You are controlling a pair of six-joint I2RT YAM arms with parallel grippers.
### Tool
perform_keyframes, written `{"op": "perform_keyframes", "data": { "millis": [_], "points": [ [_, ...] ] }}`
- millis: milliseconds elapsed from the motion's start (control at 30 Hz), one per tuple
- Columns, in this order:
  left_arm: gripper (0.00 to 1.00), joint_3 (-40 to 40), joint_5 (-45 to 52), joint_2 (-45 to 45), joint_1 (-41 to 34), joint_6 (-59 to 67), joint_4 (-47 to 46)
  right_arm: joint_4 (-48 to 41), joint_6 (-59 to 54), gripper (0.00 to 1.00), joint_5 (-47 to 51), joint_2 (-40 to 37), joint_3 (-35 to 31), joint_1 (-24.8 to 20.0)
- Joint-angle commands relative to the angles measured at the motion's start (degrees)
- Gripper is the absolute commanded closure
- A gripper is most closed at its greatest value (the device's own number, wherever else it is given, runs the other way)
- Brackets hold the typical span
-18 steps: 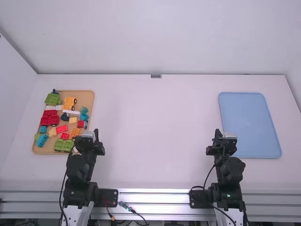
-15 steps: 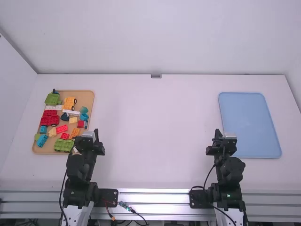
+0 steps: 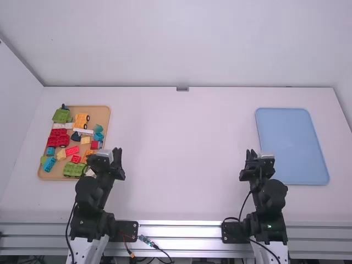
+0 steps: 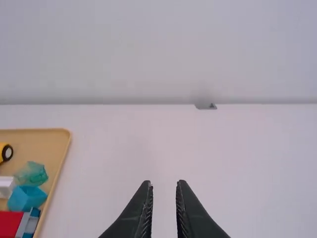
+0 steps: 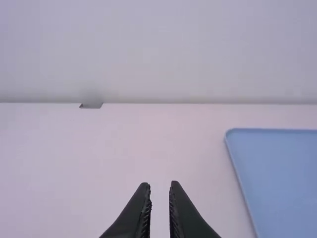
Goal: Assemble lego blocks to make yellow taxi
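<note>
High view, left side of the white table (image 3: 181, 154): tan, round-cornered tray (image 3: 100, 113), crowded with lego blocks in mixed colours. Toward its far end, a green vehicle-like block (image 3: 61, 115), and just beside it a yellow-orange block with black wheels (image 3: 82, 122). Below these in the view, a white bar-shaped block (image 3: 83, 131), close to a teal translucent block (image 3: 98, 128) and a bright blue block (image 3: 98, 137). Toward the tray's left side, a red wheeled block (image 3: 58, 139). Near the middle, a small pale yellow block (image 3: 85, 140); a little nearer the arms, a flat red brick (image 3: 72, 150). At the near end, a green wheeled block (image 3: 71, 169).

On the right side of the table, well apart from the blocks: a flat, light-blue tray (image 3: 297, 143) with rounded corners and a raised rim.

Left gripper (image 3: 116, 156) near the tan tray's near right corner; in the left wrist view, fingers (image 4: 141, 210) apart, with a narrow gap and pale tabletop between. Right gripper (image 3: 252, 155) near the left edge of the light-blue tray; fingers (image 5: 138, 210) likewise parted by a narrow gap in the right wrist view.
</note>
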Motion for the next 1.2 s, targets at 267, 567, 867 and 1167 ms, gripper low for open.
{"op": "perform_keyframes", "data": {
  "millis": [267, 567, 867, 1167],
  "points": [
    [0.78, 6.5, 1.97, 5.14, -0.26, -0.92, 4.84, 3.75, -0.11, 0.81, -0.39, 3.9, 5.93, -0.11],
    [0.68, 12.19, 1.99, 10.84, -0.26, -4.2, 10.53, 7.47, -2.84, 0.75, -1.07, 7.62, 9.66, -0.11],
    [0.55, 18.32, 1.99, 18.03, -0.26, -7.13, 17.72, 11.06, -2.56, 0.69, -2.14, 11.21, 13.24, -0.11],
    [0.39, 18.29, 1.99, 27.29, -0.26, -6.97, 21.4, 7.61, -3.06, 0.62, -2.14, 14.94, 16.97, -0.11]
  ]
}}
